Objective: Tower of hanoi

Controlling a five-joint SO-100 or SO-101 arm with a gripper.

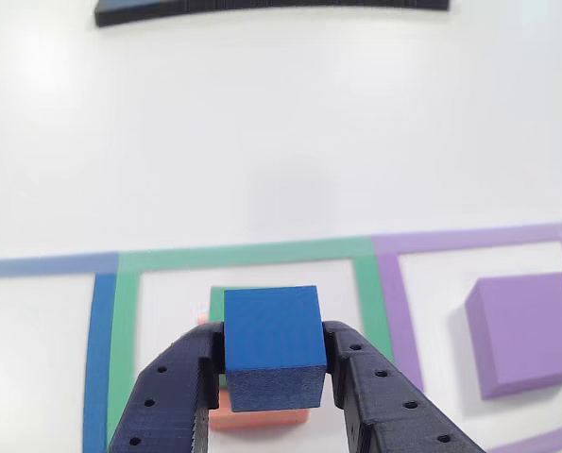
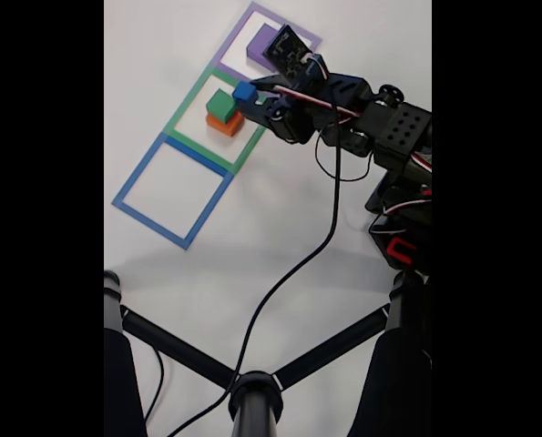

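Gripping the smallest cube above the green square

Clamped between the two dark perforated fingers of the hand [image 1: 273, 377], the small matte dark blue cube [image 1: 272, 344] sits raised off the white tabletop [image 1: 281, 132]. In the fixed view it hangs just beside the matte green cube [image 2: 219, 103], which rests on the matte orange cube [image 2: 224, 123] inside the flat green square outline [image 2: 185, 133]. The large matte purple cube [image 1: 526, 330] stands alone inside the purple square outline [image 1: 394, 302].
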